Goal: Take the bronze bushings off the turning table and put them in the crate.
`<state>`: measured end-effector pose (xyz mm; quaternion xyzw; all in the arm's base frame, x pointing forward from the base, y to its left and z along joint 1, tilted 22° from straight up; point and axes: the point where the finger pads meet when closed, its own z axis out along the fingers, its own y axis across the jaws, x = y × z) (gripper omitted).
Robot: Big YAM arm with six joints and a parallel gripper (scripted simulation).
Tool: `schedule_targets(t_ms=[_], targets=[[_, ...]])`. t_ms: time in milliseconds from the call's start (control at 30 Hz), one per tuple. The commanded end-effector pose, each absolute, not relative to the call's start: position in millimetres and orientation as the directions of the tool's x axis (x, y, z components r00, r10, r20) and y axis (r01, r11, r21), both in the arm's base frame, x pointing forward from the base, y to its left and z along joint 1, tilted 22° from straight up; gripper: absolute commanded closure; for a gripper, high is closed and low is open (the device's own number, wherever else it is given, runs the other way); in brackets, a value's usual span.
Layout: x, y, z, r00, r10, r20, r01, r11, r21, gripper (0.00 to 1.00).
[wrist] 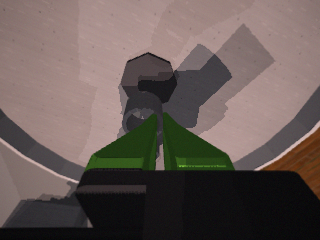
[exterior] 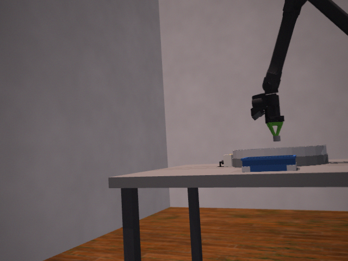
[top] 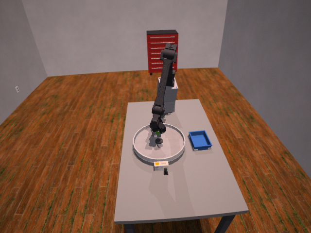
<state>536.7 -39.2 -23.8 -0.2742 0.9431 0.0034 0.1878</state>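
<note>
My gripper (exterior: 276, 135) has green fingers and is shut on a small grey steel bushing (exterior: 277, 138), held in the air above the turning table (exterior: 280, 154). In the wrist view the grey ring (wrist: 140, 116) sits at the fingertips, over the table's dark centre hub (wrist: 150, 80). In the top view the gripper (top: 157, 134) hangs over the middle of the round white-rimmed turning table (top: 158, 145), near the hub (top: 158, 141). The blue crate (top: 199, 140) stands to the right of the turning table and looks empty. No bronze bushing shows in any view.
A small white box with an orange label (top: 161, 164) and a small black part (top: 165, 172) sit at the turning table's front edge. The arm's grey base block (top: 167, 95) stands at the back of the table. A red drawer cabinet (top: 162, 51) stands by the far wall.
</note>
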Motion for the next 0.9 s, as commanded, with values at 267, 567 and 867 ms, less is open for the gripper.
schedule_targets(t_ms=[267, 567, 867], targets=[[552, -48, -5, -0.775, -0.496, -0.393, -0.491, 0.863, -0.122, 1.00], [552, -48, -5, -0.775, -0.496, -0.393, -0.491, 0.863, -0.122, 1.00], [563, -34, -33, -0.767, -0.512, -0.386, -0.510, 0.852, -0.118, 1.00]])
